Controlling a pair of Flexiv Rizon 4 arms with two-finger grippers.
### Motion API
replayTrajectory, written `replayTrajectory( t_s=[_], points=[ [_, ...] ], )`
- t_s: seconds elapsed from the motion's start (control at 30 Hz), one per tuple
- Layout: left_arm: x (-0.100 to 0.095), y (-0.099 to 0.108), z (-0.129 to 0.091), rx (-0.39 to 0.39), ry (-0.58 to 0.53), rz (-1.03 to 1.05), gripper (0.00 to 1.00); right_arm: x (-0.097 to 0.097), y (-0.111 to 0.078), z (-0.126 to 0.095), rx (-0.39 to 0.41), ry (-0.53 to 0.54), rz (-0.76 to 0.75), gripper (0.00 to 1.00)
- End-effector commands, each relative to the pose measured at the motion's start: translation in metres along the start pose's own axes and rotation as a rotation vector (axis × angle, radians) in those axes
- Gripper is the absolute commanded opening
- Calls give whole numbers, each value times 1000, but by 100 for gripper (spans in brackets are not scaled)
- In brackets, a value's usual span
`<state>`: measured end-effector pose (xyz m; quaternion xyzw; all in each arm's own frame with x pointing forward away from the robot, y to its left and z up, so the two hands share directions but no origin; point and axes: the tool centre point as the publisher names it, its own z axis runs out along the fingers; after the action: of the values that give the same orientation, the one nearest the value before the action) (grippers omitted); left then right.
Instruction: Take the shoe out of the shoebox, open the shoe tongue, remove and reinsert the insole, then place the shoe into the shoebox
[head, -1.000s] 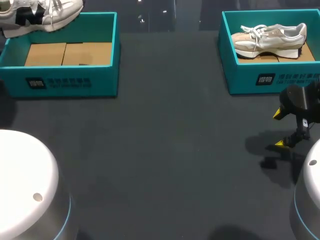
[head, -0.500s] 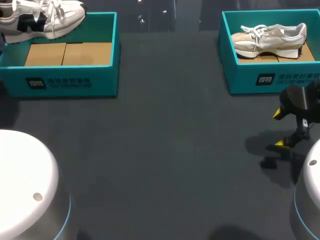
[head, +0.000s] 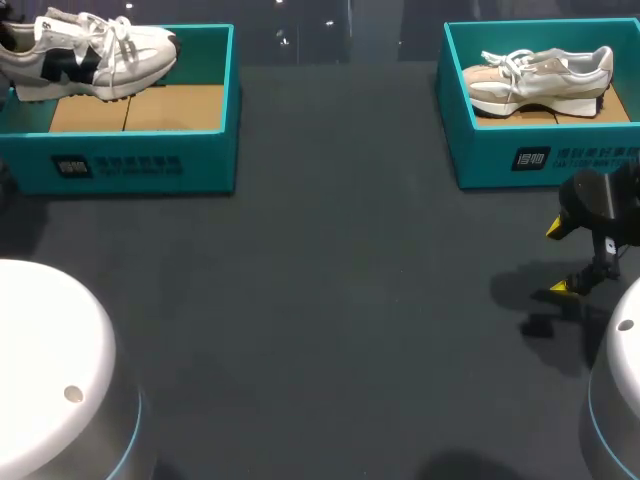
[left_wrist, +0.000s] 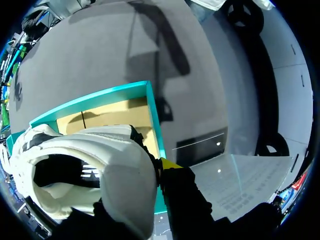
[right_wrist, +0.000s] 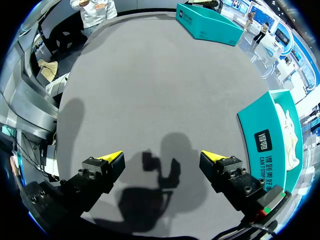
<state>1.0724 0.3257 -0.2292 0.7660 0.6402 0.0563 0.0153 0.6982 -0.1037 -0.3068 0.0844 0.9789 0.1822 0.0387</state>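
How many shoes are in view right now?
2. A white and black shoe is over the left shoebox; a white and beige shoe lies inside the right shoebox. None seems hidden.

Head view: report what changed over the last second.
The white-and-black shoe, held by the left gripper, moved rightward and down in the head view, sinking toward the left shoebox. The right gripper stayed open above the table; the beige shoe stayed in the right shoebox.
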Motion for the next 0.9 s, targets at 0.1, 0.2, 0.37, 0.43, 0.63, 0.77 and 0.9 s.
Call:
replayTrajectory(
  t_s=[0.1,0.2,0.37,0.43,0.63,0.77,0.9],
  points=[
    [-3,-3,6,-7,14,8,0,2,0,0,4,-3,1,100],
    [-1,-1,10,-5,13,9,0,2,0,0,4,-3,1,100],
    [3,-1,15,2,16,12,0,2,0,0,4,-3,1,100],
    [3,-2,18,3,20,15,0,2,0,0,4,-3,1,100],
    [0,-6,29,2,35,26,0,2,0,0,4,-3,1,100],
    [-2,-7,33,2,43,32,0,2,0,0,4,-3,1,100],
    [-5,-7,35,4,51,45,0,2,0,0,4,-3,1,100]
  ],
)
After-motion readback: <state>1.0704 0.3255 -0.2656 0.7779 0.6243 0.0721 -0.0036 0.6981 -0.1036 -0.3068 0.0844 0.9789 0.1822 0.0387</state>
